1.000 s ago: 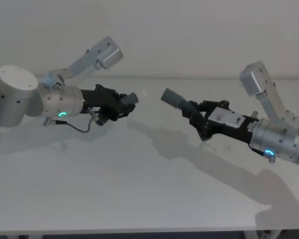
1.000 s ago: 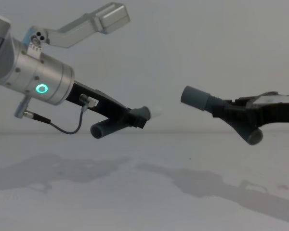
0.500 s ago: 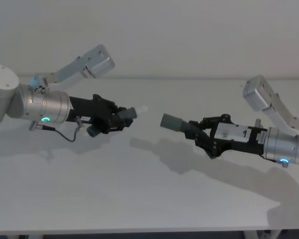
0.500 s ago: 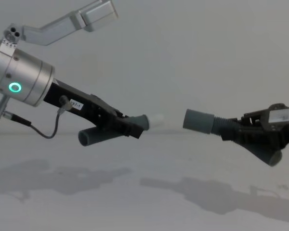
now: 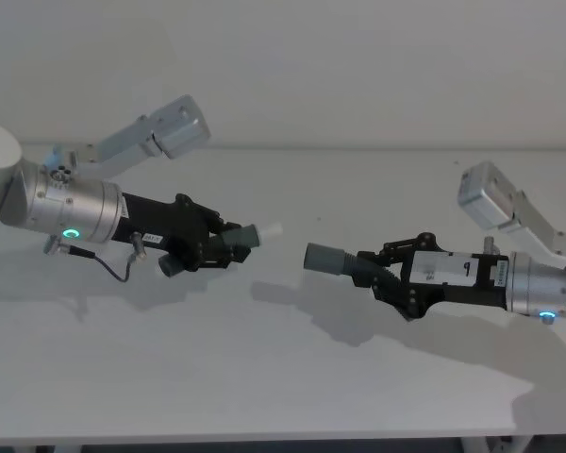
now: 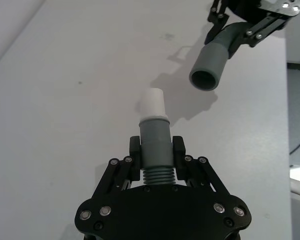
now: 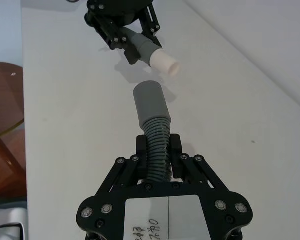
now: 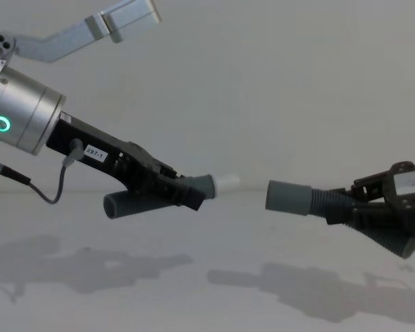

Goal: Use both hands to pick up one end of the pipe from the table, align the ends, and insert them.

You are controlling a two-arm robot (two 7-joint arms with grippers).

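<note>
Both pipe pieces hang in the air above the white table (image 5: 264, 377), their ends facing each other across a small gap. My left gripper (image 5: 228, 243) is shut on the smooth part of one grey piece (image 6: 155, 145), whose whitish tip (image 8: 227, 184) points right. My right gripper (image 5: 382, 269) is shut on the ribbed part of the other piece (image 7: 157, 132), whose wide grey cuff (image 8: 287, 197) opens toward the tip. In the chest view the tip sits slightly higher than the cuff. The cuff's open mouth (image 6: 209, 65) shows in the left wrist view.
A brown round surface (image 7: 2, 95) stands beyond the table's edge. The table's front edge (image 5: 264, 439) runs along the bottom of the head view. Shadows of both arms lie on the tabletop beneath them.
Both arms have come down toward the table with their pieces. The two pieces have levelled out, and tip and cuff now face each other more squarely across a slightly smaller gap.
</note>
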